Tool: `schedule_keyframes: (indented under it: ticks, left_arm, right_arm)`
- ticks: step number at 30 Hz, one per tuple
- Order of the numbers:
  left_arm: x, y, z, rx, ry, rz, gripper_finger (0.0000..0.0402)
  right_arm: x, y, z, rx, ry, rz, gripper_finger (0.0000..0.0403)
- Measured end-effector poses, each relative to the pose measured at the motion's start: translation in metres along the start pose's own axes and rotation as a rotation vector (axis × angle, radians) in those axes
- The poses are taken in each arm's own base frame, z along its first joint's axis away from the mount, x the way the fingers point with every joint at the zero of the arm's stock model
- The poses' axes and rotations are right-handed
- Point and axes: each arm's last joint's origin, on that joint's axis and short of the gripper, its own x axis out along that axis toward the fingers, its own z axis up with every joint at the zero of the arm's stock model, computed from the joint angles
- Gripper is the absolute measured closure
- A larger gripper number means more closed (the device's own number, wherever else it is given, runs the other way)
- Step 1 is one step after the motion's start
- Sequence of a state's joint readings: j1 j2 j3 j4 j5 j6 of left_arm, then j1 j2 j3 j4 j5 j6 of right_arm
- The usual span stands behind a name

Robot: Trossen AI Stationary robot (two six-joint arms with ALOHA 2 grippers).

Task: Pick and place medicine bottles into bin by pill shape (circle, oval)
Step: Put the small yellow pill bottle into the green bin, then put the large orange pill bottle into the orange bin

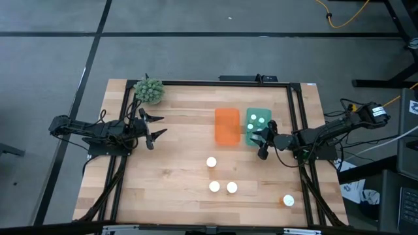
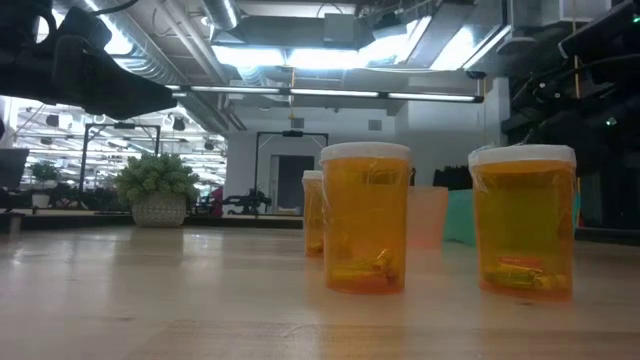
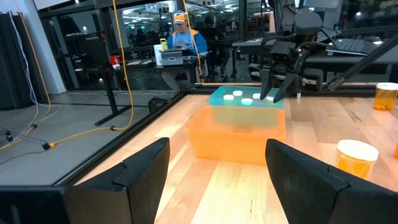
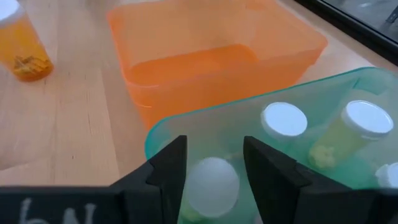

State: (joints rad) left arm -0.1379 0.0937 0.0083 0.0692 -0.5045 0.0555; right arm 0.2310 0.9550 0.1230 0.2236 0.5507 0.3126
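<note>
Three white-capped medicine bottles (image 1: 211,162), (image 1: 214,187), (image 1: 232,187) and one orange-tinted bottle (image 1: 288,200) stand upright on the table. Several more bottles (image 1: 257,121) stand in the green bin (image 1: 258,112), next to the orange bin (image 1: 227,126). My right gripper (image 1: 262,141) is open over the green bin's near end. In the right wrist view its fingers stand on either side of a white bottle cap (image 4: 213,180) inside the bin, below them. My left gripper (image 1: 154,127) is open and empty at the table's left, pointing toward the bins.
A potted plant (image 1: 149,90) stands at the far left corner. The orange bin (image 4: 211,43) holds nothing. In the low view, two bottles (image 2: 365,220), (image 2: 523,225) stand close to the near edge. A person sits at a desk (image 3: 180,31) beyond the table.
</note>
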Motion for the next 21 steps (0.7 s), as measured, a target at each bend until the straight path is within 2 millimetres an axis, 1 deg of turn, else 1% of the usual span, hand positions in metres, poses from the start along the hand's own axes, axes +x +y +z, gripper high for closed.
schedule_keyframes:
  ticks: [4, 14, 18, 21]
  left_arm:
    - [0.000, 0.000, 0.000, 0.000, 0.000, 0.000, 0.0145]
    - [0.000, 0.000, 0.000, 0.000, 0.000, 0.000, 0.0145]
    - [0.000, 0.000, 0.000, 0.000, 0.000, 0.001, 0.0145]
    - [0.000, 0.000, 0.000, 0.000, 0.000, 0.000, 0.0145]
  right_arm:
    - [0.000, 0.001, 0.002, -0.001, -0.006, 0.004, 0.0242]
    - [0.000, 0.005, 0.015, -0.039, -0.039, 0.017, 0.0244]
    - [-0.001, 0.007, 0.024, -0.048, -0.039, 0.017, 0.0245]
    - [-0.002, 0.010, 0.035, -0.046, -0.037, 0.018, 0.0246]
